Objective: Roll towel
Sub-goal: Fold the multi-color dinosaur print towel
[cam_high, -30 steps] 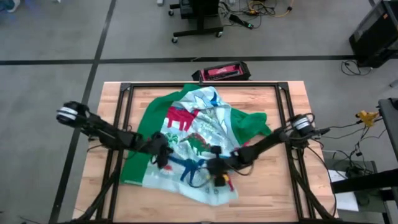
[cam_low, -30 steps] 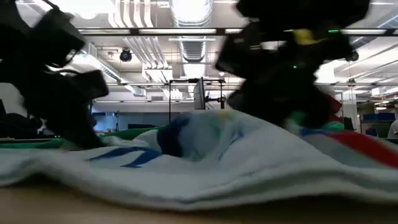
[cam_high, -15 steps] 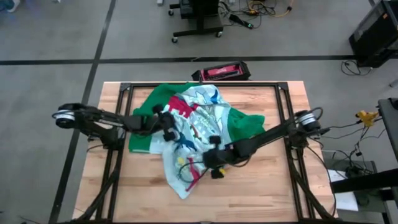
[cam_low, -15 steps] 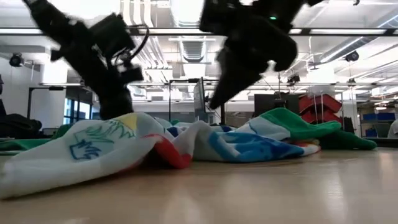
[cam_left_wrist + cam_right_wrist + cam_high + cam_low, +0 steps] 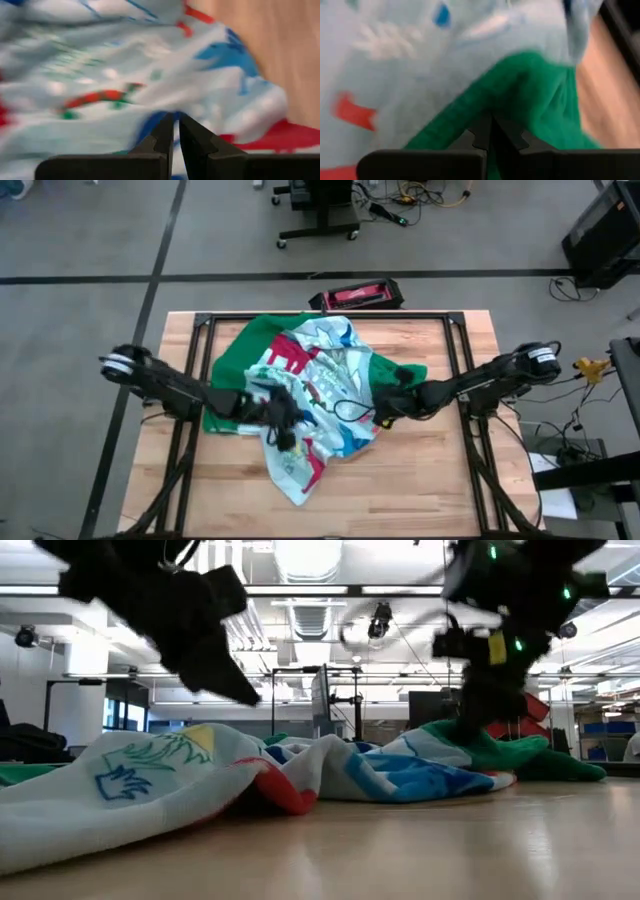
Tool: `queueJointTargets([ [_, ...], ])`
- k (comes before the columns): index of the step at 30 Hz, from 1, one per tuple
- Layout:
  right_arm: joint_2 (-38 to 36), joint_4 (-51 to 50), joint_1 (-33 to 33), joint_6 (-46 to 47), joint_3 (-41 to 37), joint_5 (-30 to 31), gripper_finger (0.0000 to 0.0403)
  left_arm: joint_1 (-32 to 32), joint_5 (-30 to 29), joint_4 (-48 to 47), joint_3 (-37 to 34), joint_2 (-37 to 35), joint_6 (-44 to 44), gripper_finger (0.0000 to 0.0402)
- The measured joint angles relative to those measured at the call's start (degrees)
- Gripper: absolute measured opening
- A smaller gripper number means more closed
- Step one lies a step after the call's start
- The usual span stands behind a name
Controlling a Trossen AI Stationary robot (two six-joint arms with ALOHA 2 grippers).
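The towel [image 5: 310, 395] lies crumpled in the middle of the wooden table, with its green border at the far left and right and its dinosaur print on top. One corner [image 5: 300, 490] reaches toward the near edge. My left gripper [image 5: 287, 430] is shut and hangs above the towel's near-left part, clear of it in the low view [image 5: 225, 675]. My right gripper [image 5: 383, 410] is shut, with its tips down at a green border fold [image 5: 470, 740] on the towel's right side. My right gripper points slanting down from the table's right side, its shut fingertips at the green border fold [image 5: 530, 95]. I cannot tell whether they touch the cloth. The fold lies on the table and nothing is lifted.
A black metal frame [image 5: 330, 315] runs around the table top. A red and black box [image 5: 357, 296] sits at the far edge. Bare wood [image 5: 420, 490] shows along the near edge and the right side.
The towel's near part, spread wide a second ago, has been drawn in and bunched toward the middle, leaving one corner pointing to the near edge. My left gripper swung toward the far edge, then back nearer and up. My right gripper has gone right and far, to the green fold.
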Motion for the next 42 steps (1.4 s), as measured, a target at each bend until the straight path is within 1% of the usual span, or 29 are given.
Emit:
queueJointTargets([
  [2, 0.4, -0.8, 0.5, 2.1, -0.5, -5.9, 0.0, -2.5, 1.4, -1.5, -0.8, 4.7, -5.3, 0.0013],
  [3, 0.3, -2.8, 1.3, 3.8, -0.8, -8.8, 0.0, -3.3, 2.9, -1.8, -0.8, 7.4, -8.3, 0.0013],
  [4, 0.4, -5.5, 2.3, 5.3, -0.9, -11.2, 0.0, -4.0, 3.0, -1.3, -0.9, 9.1, -11.1, 0.0013],
  [5, 0.6, -7.9, 3.3, 6.9, -0.9, -13.9, 0.0, -4.6, 4.8, -2.3, -0.9, 10.1, -13.7, 0.0013],
  [6, 0.7, -9.6, 4.7, 8.6, -0.9, -16.0, 0.0, -5.0, 5.8, -3.0, -1.0, 11.1, -16.0, 0.0013],
  [7, 0.6, -11.7, 6.5, 10.9, -0.8, -16.4, 0.0, -5.2, 6.5, -4.0, -0.9, 11.9, -17.4, 0.0013],
  [10, 0.3, -17.5, 12.3, 17.9, -0.7, -20.9, 0.0, -5.7, 8.3, -5.4, -0.9, 11.4, -18.6, 0.0013],
  [11, 0.1, -17.9, 14.2, 19.8, -0.5, -22.2, 0.0, -5.8, 9.4, -7.7, -0.9, 10.5, -17.8, 0.0013],
  [12, -0.3, -18.3, 16.2, 21.6, -0.2, -23.4, 0.0, -5.9, 10.6, -11.8, -0.7, 9.1, -16.2, 0.0013],
  [13, -0.6, -18.5, 18.3, 22.9, 0.4, -23.2, 0.0, -6.0, 11.3, -14.9, -0.6, 7.5, -14.6, 0.0013],
  [15, -1.4, -18.3, 21.4, 23.7, 1.9, -19.3, 0.0, -5.9, 11.6, -19.7, -0.5, 3.5, -12.1, 0.0013],
  [17, -2.7, -17.8, 22.7, 22.9, 3.1, -11.6, 0.0, -5.2, 10.1, -23.2, -0.1, -0.5, -9.9, 0.0013],
  [18, -3.0, -17.8, 22.8, 22.6, 3.6, -7.8, 0.0, -5.1, 8.5, -23.4, 0.2, -2.4, -9.0, 0.0013],
  [20, -3.4, -17.8, 21.8, 21.3, 4.3, -1.9, 0.0, -4.9, 5.2, -22.0, 1.7, -6.5, -8.5, 0.0013],
  [22, -4.1, -17.1, 19.0, 20.0, 4.4, 2.3, 0.0, -5.0, 2.8, -21.3, 3.2, -9.5, -7.5, 0.0013],
  [24, -3.7, -15.3, 15.1, 18.8, 4.4, 4.1, 0.0, -5.6, 1.9, -21.9, 3.9, -10.8, -7.3, 0.0014],
  [25, -3.4, -14.6, 13.1, 18.0, 4.3, 4.0, 0.0, -5.8, 1.5, -21.8, 4.4, -11.2, -7.4, 0.0014],
  [27, -2.6, -14.0, 8.8, 15.6, 4.1, 4.0, 0.0, -6.7, 1.4, -18.2, 5.8, -11.5, -7.4, 0.0014],
  [29, -1.4, -11.5, 5.3, 12.0, 3.6, 4.4, 0.0, -8.0, 1.4, -15.6, 5.8, -10.5, -8.2, 0.0014],
  [32, 0.7, -8.3, 1.4, 6.9, 2.0, 3.6, 0.0, -10.1, 1.5, -13.3, 5.1, -5.6, -10.8, 0.0014],
  [34, 2.1, -6.8, 0.2, 5.3, 1.4, 1.3, 0.0, -11.5, 1.4, -13.2, 5.0, -1.8, -15.0, 0.0014],
  [36, 3.3, -9.3, 0.0, 6.5, 0.7, -3.0, 0.0, -12.9, 1.9, -13.7, 4.9, 2.9, -20.7, 0.0014],
  [38, 3.9, -12.6, 1.0, 10.2, 0.4, -9.0, 0.0, -14.2, 4.0, -16.4, 4.4, 7.0, -27.2, 0.0013],
  [40, 3.6, -16.8, 3.8, 15.5, 0.1, -13.5, 0.0, -15.1, 7.6, -14.6, 5.0, 10.4, -33.4, 0.0013],
  [42, 3.0, -21.8, 8.3, 20.4, 0.0, -17.6, 0.0, -16.2, 9.5, -14.9, 5.1, 12.6, -38.6, 0.0013],
])
